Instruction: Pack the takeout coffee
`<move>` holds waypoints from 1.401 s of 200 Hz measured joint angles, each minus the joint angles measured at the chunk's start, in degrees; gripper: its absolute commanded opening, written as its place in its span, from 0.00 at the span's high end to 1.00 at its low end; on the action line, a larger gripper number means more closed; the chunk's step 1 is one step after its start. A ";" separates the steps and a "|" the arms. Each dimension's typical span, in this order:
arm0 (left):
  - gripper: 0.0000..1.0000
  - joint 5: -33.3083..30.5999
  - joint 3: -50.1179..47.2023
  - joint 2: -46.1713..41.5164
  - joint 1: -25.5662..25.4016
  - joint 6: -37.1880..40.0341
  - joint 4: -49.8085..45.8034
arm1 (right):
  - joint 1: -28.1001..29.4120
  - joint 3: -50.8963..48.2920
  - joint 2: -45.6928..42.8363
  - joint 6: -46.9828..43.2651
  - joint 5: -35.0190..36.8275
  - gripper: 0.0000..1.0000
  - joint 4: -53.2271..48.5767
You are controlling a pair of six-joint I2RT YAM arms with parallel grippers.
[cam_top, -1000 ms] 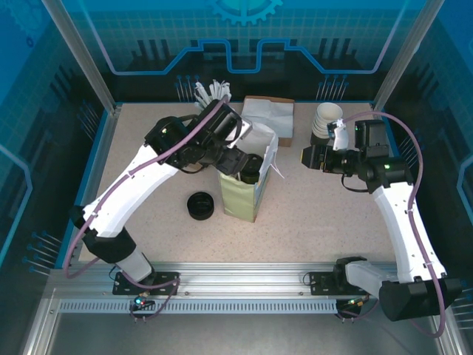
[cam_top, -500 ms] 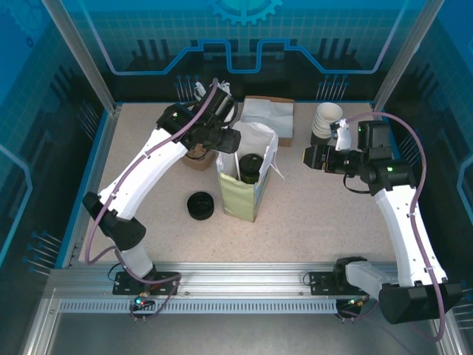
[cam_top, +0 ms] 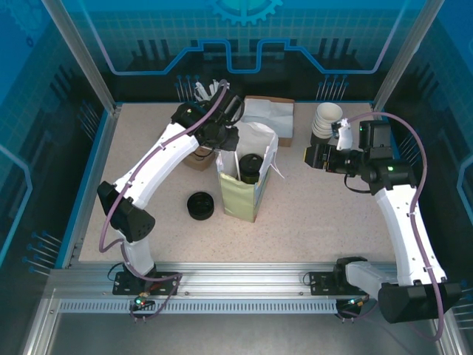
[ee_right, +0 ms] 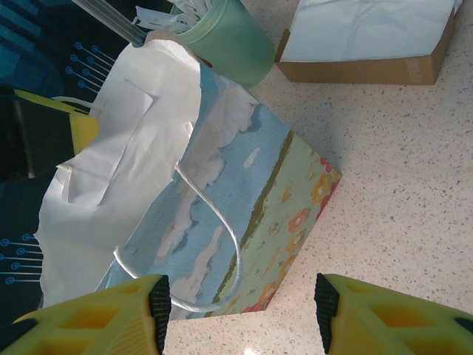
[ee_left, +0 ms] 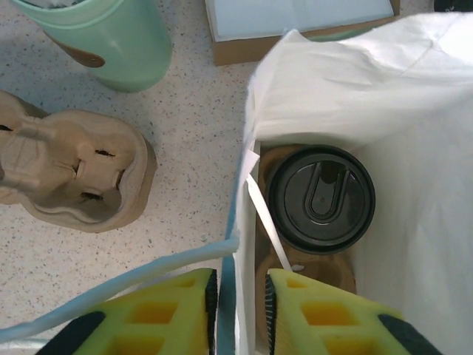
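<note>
The takeout coffee [ee_left: 320, 198], a cup with a round black lid, stands upright inside the open paper bag [ee_left: 414, 133]. From above, the coffee [cam_top: 250, 164] shows through the mouth of the bag [cam_top: 240, 196]. My left gripper [ee_left: 240, 296] straddles the bag's left rim, one yellow finger outside and one inside, closed in on the wall. It sits at the bag's back left corner [cam_top: 228, 140]. My right gripper [ee_right: 240, 307] is open, facing the bag's flowered side [ee_right: 244, 192] from the right with nothing between its fingers. It hovers right of the bag [cam_top: 305, 157].
A low black stack of lids [cam_top: 199, 205] lies left of the bag. A cardboard cup carrier [ee_left: 66, 170] and a green cup of stirrers [ee_left: 111, 37] stand behind it. A napkin box [cam_top: 267, 115] and a stack of lidless cups [cam_top: 325, 118] line the back.
My left gripper has drawn back from over the coffee to the bag's rear left rim and narrowed on the wall. The coffee stays in the bag. The right arm has not moved.
</note>
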 measured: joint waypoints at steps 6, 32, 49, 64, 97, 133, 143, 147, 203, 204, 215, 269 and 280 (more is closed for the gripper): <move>0.80 -0.22 0.00 0.00 0.04 -0.20 0.00 | 0.00 0.02 0.24 0.00 0.00 0.44 0.07; 0.87 -1.01 -0.02 0.00 0.04 -1.84 -0.02 | 0.00 0.17 1.77 0.04 0.02 0.44 1.16; 0.88 -1.46 -0.09 0.00 0.04 -3.69 -0.02 | 0.00 1.16 3.63 0.48 0.20 0.45 2.12; 0.89 -1.84 -0.68 -0.02 0.04 -5.07 0.04 | 0.00 2.93 6.27 1.05 0.50 0.46 3.06; 0.91 -2.84 -2.14 -0.24 0.04 -7.74 0.20 | 0.20 8.92 13.44 2.47 2.03 0.48 5.03; 0.93 -3.67 -3.15 -1.88 -0.15 -10.73 0.11 | 3.04 15.23 19.34 3.61 5.14 0.47 6.38; 0.94 -3.80 -3.61 -2.49 -0.31 -11.58 -0.07 | 4.24 17.18 21.18 3.76 6.29 0.48 6.58; 0.94 -3.85 -3.78 -2.71 -0.35 -11.85 -0.17 | 4.72 18.01 21.99 3.76 6.71 0.48 6.64; 0.94 -4.52 -4.94 -3.91 -0.55 -14.25 -1.20 | 9.22 28.52 35.82 3.74 14.27 0.48 7.65; 0.94 -4.55 -4.98 -3.91 -0.55 -14.29 -1.20 | 9.33 28.89 36.33 3.74 14.47 0.48 7.67; 0.94 -4.90 -5.75 -4.11 -0.55 -14.75 -1.11 | 10.03 31.52 39.43 3.74 16.15 0.48 7.61; 0.91 -5.33 -8.46 -7.04 -0.55 -15.06 -0.90 | 12.96 43.43 53.77 3.63 23.28 0.45 7.02; 0.89 -5.20 -8.70 -7.43 -0.55 -15.15 -0.87 | 13.38 44.92 55.84 3.34 24.46 0.45 6.99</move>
